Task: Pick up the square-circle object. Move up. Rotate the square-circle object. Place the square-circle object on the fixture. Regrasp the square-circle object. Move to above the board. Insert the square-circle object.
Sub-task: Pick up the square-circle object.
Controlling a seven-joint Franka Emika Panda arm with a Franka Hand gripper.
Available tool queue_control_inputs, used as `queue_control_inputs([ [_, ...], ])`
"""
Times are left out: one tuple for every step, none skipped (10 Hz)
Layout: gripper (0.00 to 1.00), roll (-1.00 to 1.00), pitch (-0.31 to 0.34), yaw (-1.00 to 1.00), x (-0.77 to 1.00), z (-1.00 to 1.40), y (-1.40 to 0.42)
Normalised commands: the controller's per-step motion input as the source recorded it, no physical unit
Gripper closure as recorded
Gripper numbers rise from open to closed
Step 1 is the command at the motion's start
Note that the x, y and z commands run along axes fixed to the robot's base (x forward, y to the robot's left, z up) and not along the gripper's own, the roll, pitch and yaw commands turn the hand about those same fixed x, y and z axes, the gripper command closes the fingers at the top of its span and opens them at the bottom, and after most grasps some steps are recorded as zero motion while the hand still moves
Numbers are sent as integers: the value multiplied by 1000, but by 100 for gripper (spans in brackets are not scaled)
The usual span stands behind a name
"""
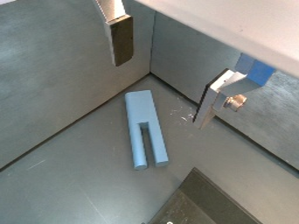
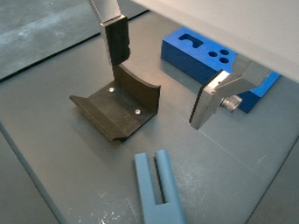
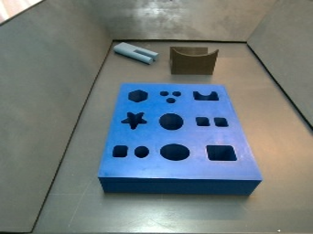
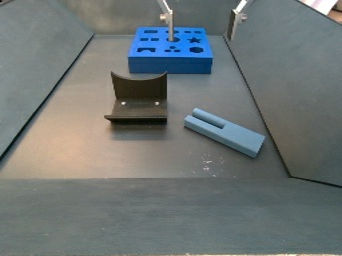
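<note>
In both wrist views you see the gripper (image 1: 163,74) (image 2: 162,79) with its fingers (image 1: 122,39) spread wide and nothing between them, hanging above the floor where the square-circle object (image 1: 143,129) (image 2: 160,188) lies flat beside the fixture (image 2: 117,107). In a side view the peg (image 3: 135,52) sits at upper left, near the fixture (image 3: 192,59) and well apart from the board (image 3: 177,136). In a side view the fingertips (image 4: 167,15) show at the top edge over the board (image 4: 171,50), while the peg (image 4: 225,131) lies right of centre, near the fixture (image 4: 135,100).
</note>
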Motion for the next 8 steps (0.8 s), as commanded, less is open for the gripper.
queue_control_inputs([
  [0, 0, -47, 860, 29, -609, 203],
  [0, 33, -151, 957, -137, -880, 154],
  [0, 81, -161, 954, -189, -909, 100],
  [0, 103, -147, 946, -211, -969, 40],
  [0, 0, -51, 1000, -83, -837, 0],
  [0, 1, -83, 1000, -126, -834, 3],
  [0, 137, -139, 946, -169, -829, 80],
  [0, 143, -126, 829, -83, -926, 194],
])
